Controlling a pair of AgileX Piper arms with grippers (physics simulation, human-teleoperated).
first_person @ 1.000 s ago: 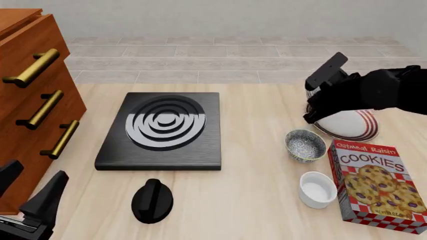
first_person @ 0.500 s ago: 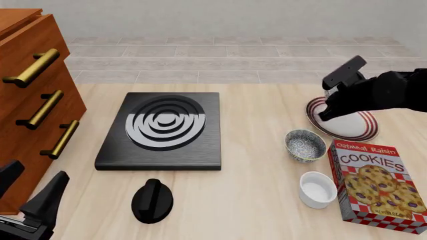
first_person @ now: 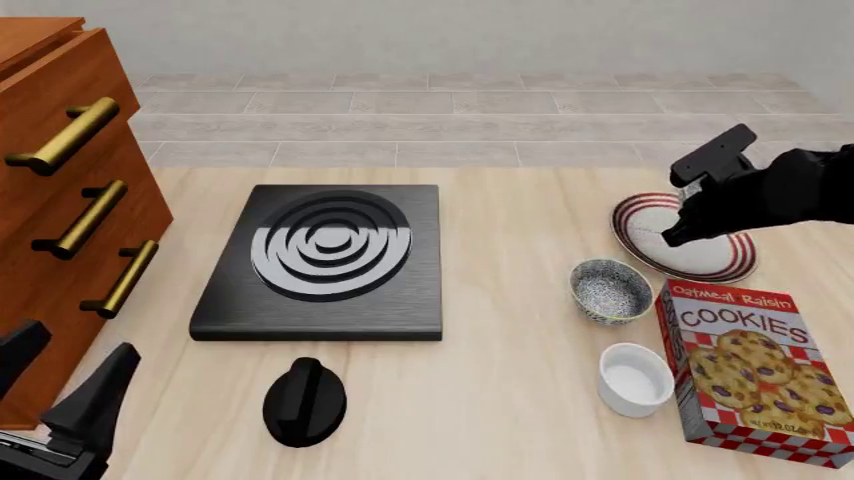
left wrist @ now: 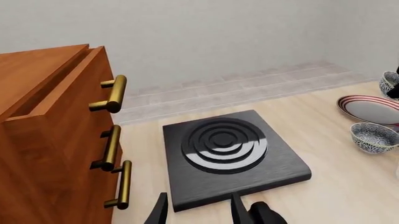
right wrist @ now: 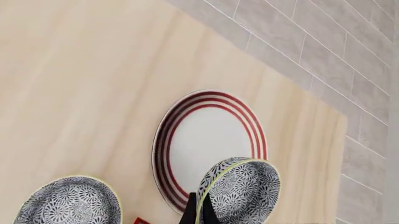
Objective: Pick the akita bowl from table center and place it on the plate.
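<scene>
My right gripper is shut on the rim of the akita bowl, a speckled grey-white bowl hanging tilted above the plate. The plate is white with red stripes and lies at the table's right side; in the front view my right arm covers the held bowl. An identical speckled bowl stands on the table just in front and left of the plate. My left gripper is open and empty at the near left, beside the dresser.
A black hob plate lies mid-table with a black knob in front of it. A wooden dresser with brass handles fills the left. A cookie box and a small white bowl sit near right.
My right arm has carried the bowl to the right, further over the plate, uncovering the plate's left rim. The left arm has not moved.
</scene>
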